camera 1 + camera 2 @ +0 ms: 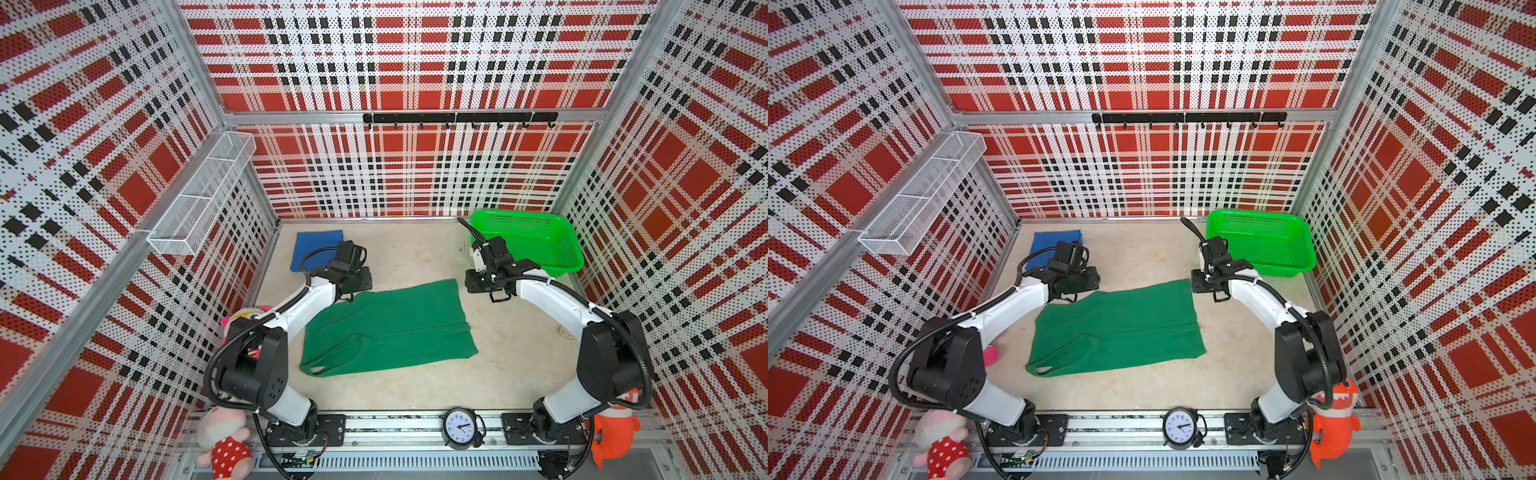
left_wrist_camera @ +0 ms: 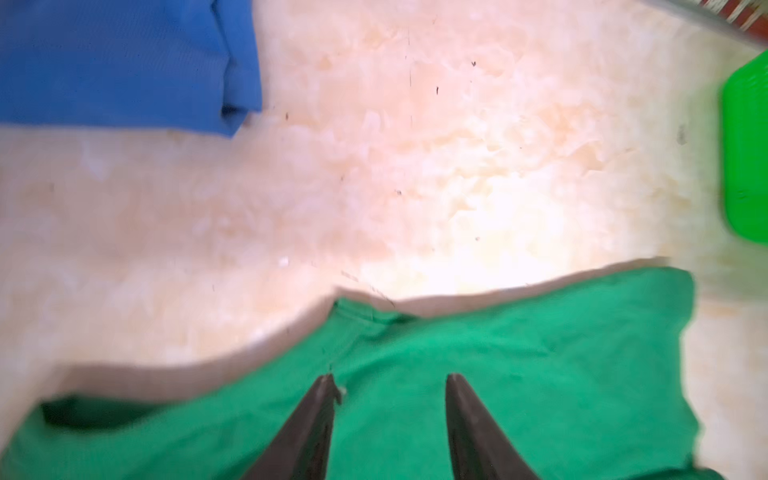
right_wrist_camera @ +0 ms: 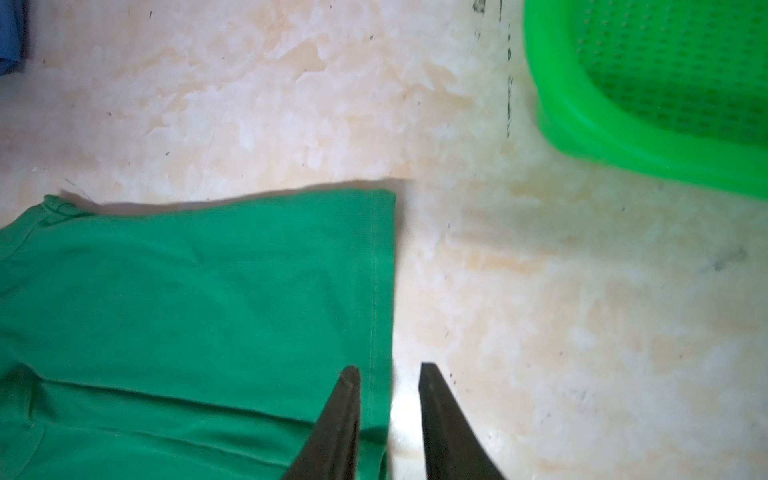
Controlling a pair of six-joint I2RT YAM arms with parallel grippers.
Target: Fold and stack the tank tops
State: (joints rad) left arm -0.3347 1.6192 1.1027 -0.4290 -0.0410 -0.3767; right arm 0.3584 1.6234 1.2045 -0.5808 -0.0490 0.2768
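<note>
Floppy, light cloth, probably best pinched at the corners: the dark green tank top point(image 1: 386, 328) is spread mid-frame on the table point(image 1: 415, 257), the blue tank top point(image 1: 309, 249) is folded upper left, and the left tool point(image 2: 390, 376) and right tool point(image 3: 390, 366) are held part-open and empty by the green one's upper corners.

White arms point(image 1: 305, 305) carry black joints point(image 1: 257, 374) (and corrugated cables point(image 1: 208, 374)).
</note>
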